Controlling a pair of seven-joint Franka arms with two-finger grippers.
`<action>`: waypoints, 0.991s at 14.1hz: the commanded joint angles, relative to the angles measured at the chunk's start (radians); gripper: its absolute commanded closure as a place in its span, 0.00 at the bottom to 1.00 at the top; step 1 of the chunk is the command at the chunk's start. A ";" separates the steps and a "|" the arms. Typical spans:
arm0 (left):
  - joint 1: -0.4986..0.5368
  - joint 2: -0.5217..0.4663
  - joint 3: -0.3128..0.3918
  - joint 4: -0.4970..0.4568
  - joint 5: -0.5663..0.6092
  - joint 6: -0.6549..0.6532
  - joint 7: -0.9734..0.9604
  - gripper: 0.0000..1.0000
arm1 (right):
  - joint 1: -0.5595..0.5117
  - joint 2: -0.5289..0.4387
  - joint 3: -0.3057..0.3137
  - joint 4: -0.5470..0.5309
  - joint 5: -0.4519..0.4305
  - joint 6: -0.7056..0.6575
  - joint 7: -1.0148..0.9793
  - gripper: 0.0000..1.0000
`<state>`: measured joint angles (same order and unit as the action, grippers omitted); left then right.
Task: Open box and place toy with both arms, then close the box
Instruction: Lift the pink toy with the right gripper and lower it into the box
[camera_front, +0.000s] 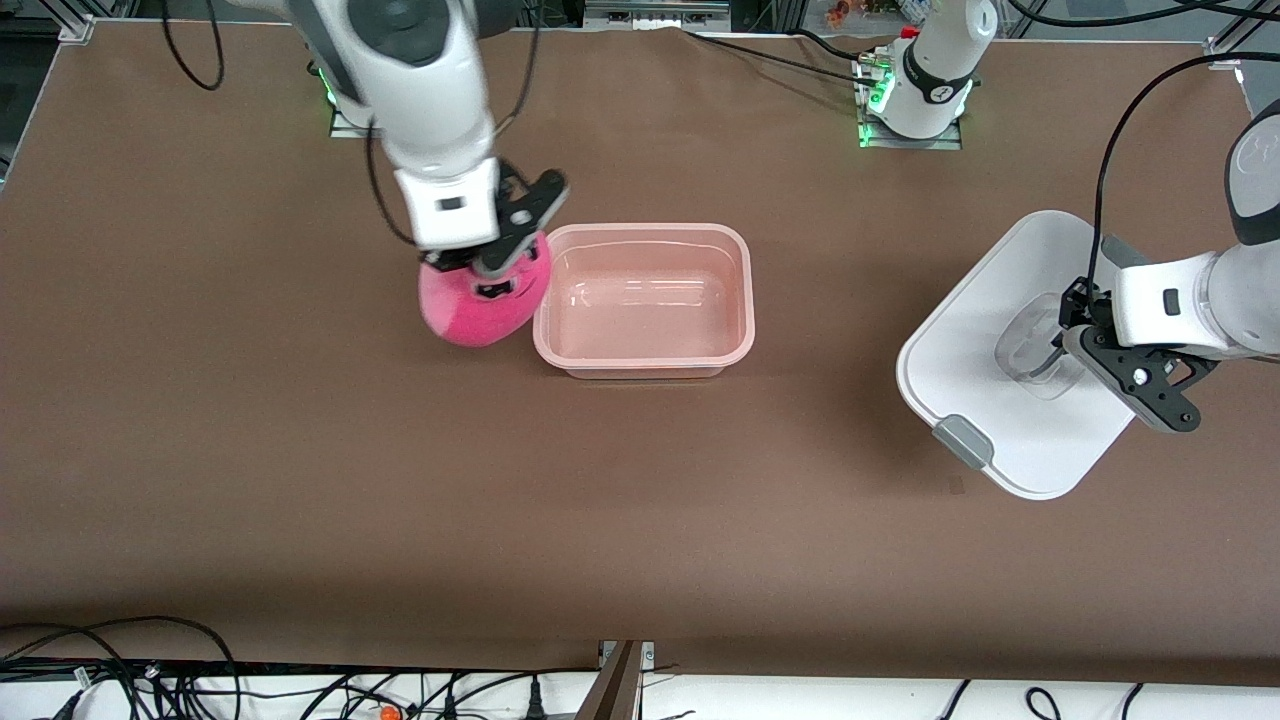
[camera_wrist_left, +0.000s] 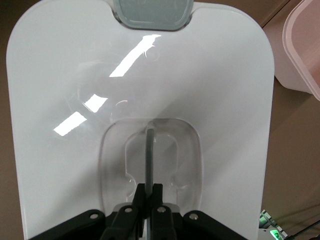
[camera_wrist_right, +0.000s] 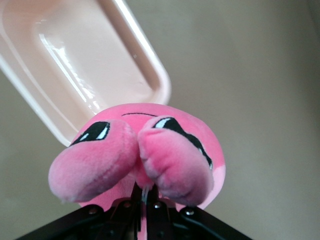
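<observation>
The box sits open and uncovered near the middle of the tabletop. The toy hangs just beside the rim at its right-arm end, pinched from above by the right end effector. The white lid is held in the air well apart from the box, toward the left arm's end of the tabletop, where the left end effector is pressed together on the clear centre handle.
</observation>
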<state>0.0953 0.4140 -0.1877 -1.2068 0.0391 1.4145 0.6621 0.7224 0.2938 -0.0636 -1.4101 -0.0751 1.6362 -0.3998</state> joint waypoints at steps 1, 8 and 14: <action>-0.002 -0.006 -0.001 0.001 -0.016 -0.005 0.016 1.00 | 0.075 0.105 -0.012 0.115 -0.032 -0.039 -0.074 1.00; 0.001 -0.008 0.001 0.001 -0.016 -0.005 0.022 1.00 | 0.187 0.284 -0.012 0.328 -0.126 -0.156 -0.135 1.00; 0.001 -0.006 0.001 0.000 -0.018 -0.006 0.022 1.00 | 0.209 0.378 -0.013 0.376 -0.173 -0.142 -0.154 1.00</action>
<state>0.0927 0.4147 -0.1886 -1.2068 0.0391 1.4145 0.6621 0.9083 0.6139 -0.0667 -1.1116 -0.2074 1.5251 -0.5285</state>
